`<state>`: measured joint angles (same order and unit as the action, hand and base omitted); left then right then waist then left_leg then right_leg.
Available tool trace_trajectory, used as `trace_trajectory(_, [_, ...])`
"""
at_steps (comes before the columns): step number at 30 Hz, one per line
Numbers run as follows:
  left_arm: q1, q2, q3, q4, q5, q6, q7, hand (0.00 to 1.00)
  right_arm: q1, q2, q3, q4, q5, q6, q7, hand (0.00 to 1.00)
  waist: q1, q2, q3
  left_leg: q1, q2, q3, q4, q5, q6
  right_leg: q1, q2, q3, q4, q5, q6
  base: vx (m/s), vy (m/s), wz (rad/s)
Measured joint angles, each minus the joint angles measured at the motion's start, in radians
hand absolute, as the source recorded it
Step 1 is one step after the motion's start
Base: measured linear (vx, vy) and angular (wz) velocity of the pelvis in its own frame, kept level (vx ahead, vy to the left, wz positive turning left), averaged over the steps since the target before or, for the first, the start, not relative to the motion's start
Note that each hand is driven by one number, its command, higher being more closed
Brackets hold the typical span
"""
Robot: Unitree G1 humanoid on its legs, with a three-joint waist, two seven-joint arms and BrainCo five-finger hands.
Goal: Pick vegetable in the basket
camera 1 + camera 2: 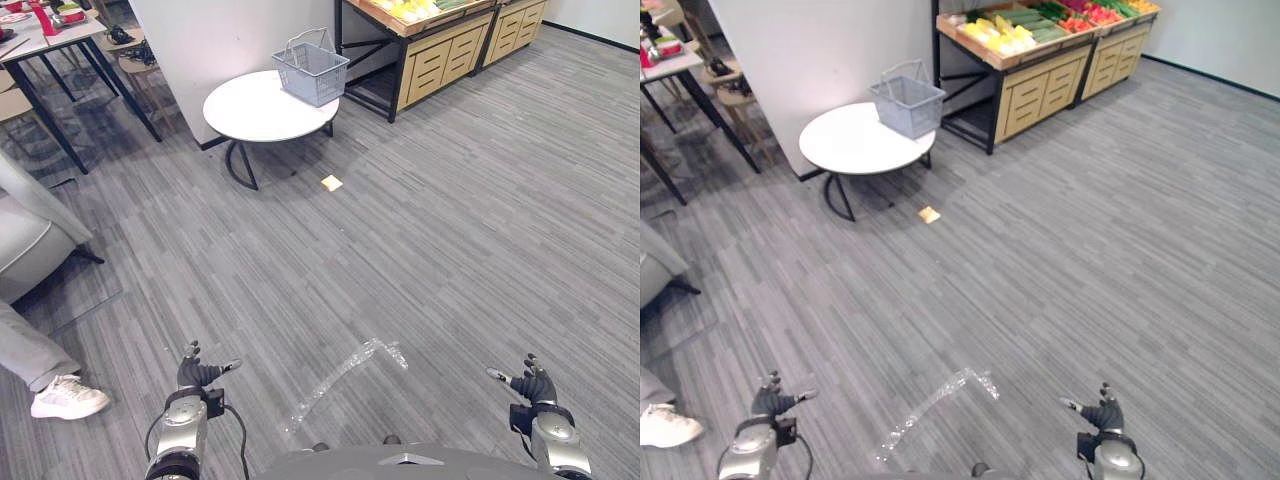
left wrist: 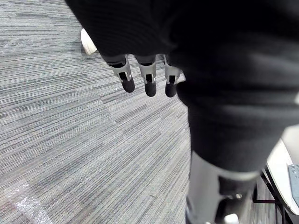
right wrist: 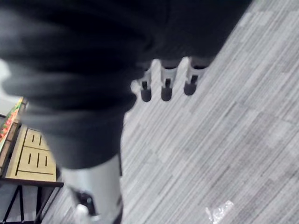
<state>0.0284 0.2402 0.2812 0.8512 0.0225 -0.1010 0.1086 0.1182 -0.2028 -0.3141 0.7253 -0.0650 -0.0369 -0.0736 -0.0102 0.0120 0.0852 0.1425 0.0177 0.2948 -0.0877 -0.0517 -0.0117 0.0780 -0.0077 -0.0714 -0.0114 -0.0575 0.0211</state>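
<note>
The vegetables [image 1: 1015, 28] are seen far off at 1 o'clock on a stand [image 1: 1035, 92], nearer the right hand [image 1: 1103, 413] than the left hand [image 1: 773, 402], both loosely spread and empty, the basket [image 1: 908, 108] at 11 o'clock

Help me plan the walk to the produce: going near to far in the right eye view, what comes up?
First the left hand and right hand, clear plastic scrap on the floor, small tan scrap, round white table, grey basket on it, wooden stand of vegetables.
</note>
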Motion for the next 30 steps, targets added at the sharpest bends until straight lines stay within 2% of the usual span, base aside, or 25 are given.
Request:
trace_trajectory(14, [-0.003,-0.001,-0.008,0.000,0.009,0.000,0.000,0.00,-0.006,0.006,-0.028,-0.002,0.000,0.000,-0.006,0.00,-0.001,-0.002,0.000,-0.007,0.000,-0.003,0.004,-0.002,-0.004,-0.004,-0.002,0.000,0.001,0.006,0.011,0.00,-0.024,0.00])
trace_trajectory(16, [-0.003,-0.003,-0.010,0.000,0.008,0.002,0.001,0.00,-0.007,0.006,-0.028,-0.003,0.001,0.000,-0.008,0.00,-0.001,-0.005,0.003,-0.021,0.001,-0.001,0.010,-0.003,-0.005,-0.041,-0.003,0.004,0.055,-0.021,0.005,-0.03,-0.021,-0.04])
trace_trajectory(19, [-0.013,0.001,-0.016,-0.001,0.002,0.006,0.001,0.00,-0.066,0.008,-0.026,-0.005,0.002,0.000,-0.009,0.00,0.001,-0.024,0.032,-0.059,-0.004,0.026,0.041,-0.010,-0.015,-0.173,-0.014,0.037,0.248,-0.101,-0.002,-0.08,-0.036,-0.22])
trace_trajectory(22, [-0.019,0.005,-0.016,-0.001,-0.003,0.009,0.002,0.00,-0.090,0.008,-0.021,-0.031,0.003,0.000,-0.010,0.00,0.000,-0.026,0.057,-0.073,0.005,0.043,0.062,-0.021,-0.030,-0.195,-0.004,0.058,0.274,-0.118,-0.027,-0.03,-0.081,-0.24])
trace_trajectory(23, [-0.017,0.008,-0.014,-0.001,-0.003,0.009,0.002,0.00,-0.083,0.008,-0.010,-0.041,0.003,0.000,-0.010,0.00,0.003,-0.026,0.063,-0.079,0.019,0.054,0.101,-0.051,-0.045,-0.192,0.002,0.061,0.285,-0.134,-0.040,0.04,-0.172,-0.19])
trace_trajectory(24, [-0.014,0.008,-0.007,-0.005,-0.006,0.009,0.005,0.00,-0.067,0.008,0.020,-0.070,0.004,0.000,-0.009,0.00,0.005,-0.024,0.084,-0.119,0.059,0.055,0.264,-0.119,-0.056,-0.176,0.013,0.060,0.307,-0.161,-0.051,0.06,-0.200,-0.12])
trace_trajectory(25, [-0.014,0.006,-0.007,-0.007,-0.011,0.009,0.005,0.00,-0.057,0.008,0.030,-0.092,0.004,0.000,-0.008,0.00,0.007,-0.017,0.095,-0.147,0.085,0.054,0.355,-0.147,-0.056,-0.170,0.022,0.057,0.311,-0.173,-0.067,0.02,-0.195,-0.10])
trace_trajectory(26, [-0.009,-0.004,-0.007,-0.030,-0.012,0.010,0.005,0.00,-0.036,0.008,0.049,-0.145,0.004,0.000,-0.008,0.00,0.006,-0.011,0.110,-0.232,0.146,0.048,0.572,-0.170,-0.051,-0.154,0.042,0.057,0.322,-0.189,-0.090,0.04,-0.177,-0.12])
trace_trajectory(27, [-0.006,-0.016,-0.008,-0.066,-0.012,0.010,0.005,0.00,-0.020,0.008,0.059,-0.196,0.004,0.000,-0.007,0.00,0.018,-0.004,0.130,-0.317,0.200,0.024,0.783,-0.141,-0.009,-0.136,0.057,0.058,0.337,-0.207,-0.107,0.06,-0.161,-0.15])
trace_trajectory(28, [-0.006,-0.023,-0.011,-0.082,-0.012,0.010,0.006,0.00,-0.016,0.007,0.060,-0.221,0.004,0.000,-0.008,0.00,0.024,0.000,0.141,-0.357,0.222,0.014,0.878,-0.113,0.011,-0.120,0.064,0.059,0.344,-0.217,-0.117,0.15,-0.126,-0.10])
trace_trajectory(29, [-0.005,-0.034,-0.025,-0.094,-0.013,0.010,0.007,0.00,-0.011,0.001,0.065,-0.258,0.006,0.000,-0.010,0.00,0.027,-0.004,0.160,-0.423,0.247,-0.001,0.991,-0.124,0.005,-0.097,0.072,0.060,0.350,-0.236,-0.136,0.14,-0.074,-0.01])
trace_trajectory(30, [-0.006,-0.037,-0.033,-0.094,-0.013,0.010,0.008,0.00,-0.011,-0.002,0.070,-0.273,0.008,-0.001,-0.011,0.00,0.027,-0.004,0.161,-0.448,0.246,-0.004,1.007,-0.132,0.004,-0.093,0.071,0.061,0.353,-0.242,-0.145,0.19,-0.054,-0.04])
